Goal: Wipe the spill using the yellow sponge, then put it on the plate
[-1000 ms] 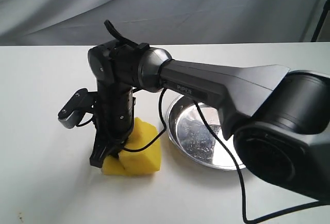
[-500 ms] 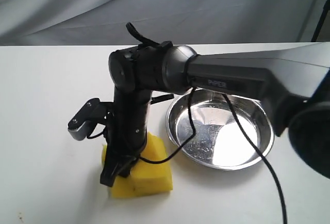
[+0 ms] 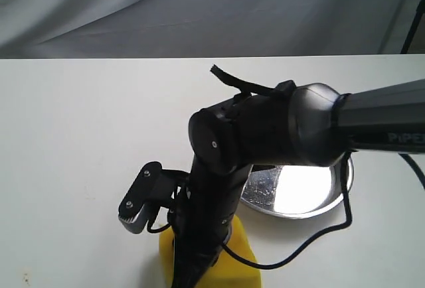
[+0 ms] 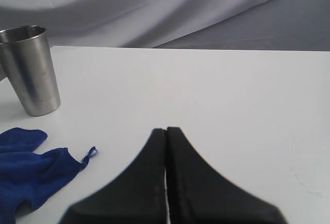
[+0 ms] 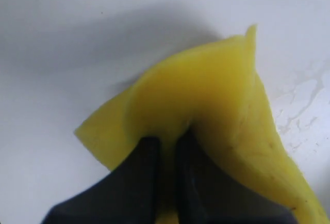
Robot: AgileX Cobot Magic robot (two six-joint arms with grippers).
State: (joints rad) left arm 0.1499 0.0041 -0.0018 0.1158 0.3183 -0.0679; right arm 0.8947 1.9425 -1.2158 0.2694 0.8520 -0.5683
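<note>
On the white table point(image 3: 80, 135), the yellow sponge point(image 5: 216, 90) was clamped, creased, in the closed right gripper point(image 5: 167, 145). Dragged so, it could be pulled free before the plate point(image 3: 299, 210) was reached.

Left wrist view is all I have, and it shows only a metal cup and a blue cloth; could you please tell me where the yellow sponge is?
Observer: The sponge is pinched in the right gripper, as the right wrist view shows.
Operator: Thank you. Is it on the plate already?
Observer: No. In the exterior view it is over the table beside the plate, not in it.
</note>
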